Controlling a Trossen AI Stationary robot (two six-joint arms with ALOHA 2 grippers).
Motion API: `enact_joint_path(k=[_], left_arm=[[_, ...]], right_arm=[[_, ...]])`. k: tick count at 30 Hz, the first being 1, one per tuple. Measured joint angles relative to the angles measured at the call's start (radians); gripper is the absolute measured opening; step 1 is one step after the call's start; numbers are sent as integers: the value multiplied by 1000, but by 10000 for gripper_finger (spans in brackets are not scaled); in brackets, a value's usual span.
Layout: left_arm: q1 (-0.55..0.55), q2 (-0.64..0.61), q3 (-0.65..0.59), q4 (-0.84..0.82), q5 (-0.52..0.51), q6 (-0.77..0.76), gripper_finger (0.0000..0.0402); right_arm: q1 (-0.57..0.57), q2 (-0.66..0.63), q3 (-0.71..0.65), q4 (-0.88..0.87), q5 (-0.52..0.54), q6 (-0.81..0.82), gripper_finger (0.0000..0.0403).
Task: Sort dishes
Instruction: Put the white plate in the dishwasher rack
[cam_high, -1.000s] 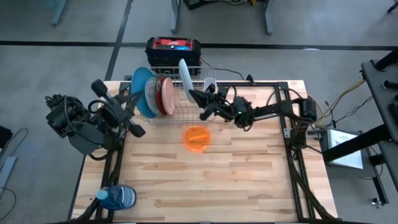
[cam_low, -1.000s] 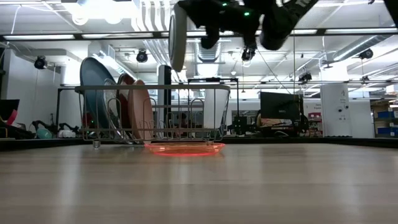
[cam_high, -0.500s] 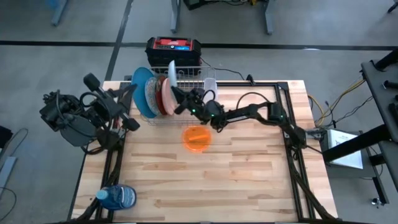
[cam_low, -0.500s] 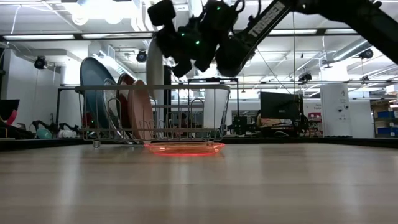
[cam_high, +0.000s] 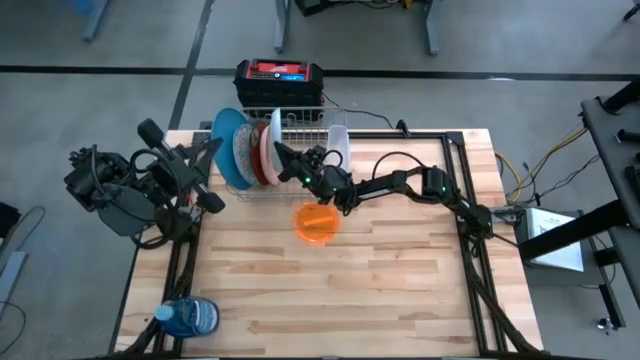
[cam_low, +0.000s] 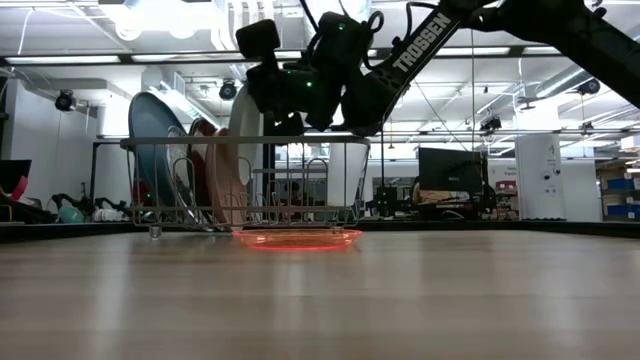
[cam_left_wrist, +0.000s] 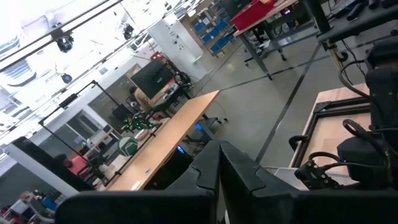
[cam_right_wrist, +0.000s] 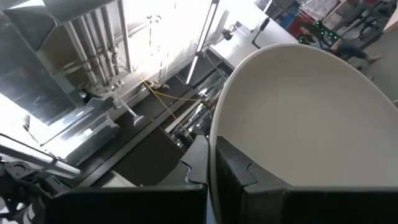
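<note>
High view shows my right gripper (cam_high: 290, 163), clenched on the pale plate (cam_high: 275, 141), has lowered it into the rack (cam_high: 315, 188) beside the pink dish (cam_high: 263, 153), so release comes next; my left gripper (cam_high: 212, 150) waits shut.

The right gripper (cam_low: 262, 95) holds a pale plate (cam_low: 243, 140) upright in the wire rack (cam_low: 340, 175), behind the orange bowl (cam_low: 297, 238).

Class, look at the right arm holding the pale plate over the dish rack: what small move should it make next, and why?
Probably ease the pale plate down into its slot, then open. The right pincer holds it upright in the wire rack, beside the pink dish; whether it is fully seated cannot be told.
</note>
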Motion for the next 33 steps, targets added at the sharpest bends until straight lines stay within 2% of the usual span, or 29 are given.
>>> enact_joint_path(k=[9, 19, 24, 33], left_arm=[[0, 1, 0, -4, 1, -28, 0], [0, 4, -1, -5, 46, -43, 0], [0, 4, -1, -5, 46, -44, 0], [0, 17, -1, -5, 46, -51, 0]], right_arm=[[2, 0, -1, -86, 45, 112, 0], [2, 0, -2, -189, 48, 56, 4], [2, 0, -1, -290, 48, 47, 29], [2, -2, 1, -293, 47, -11, 87]])
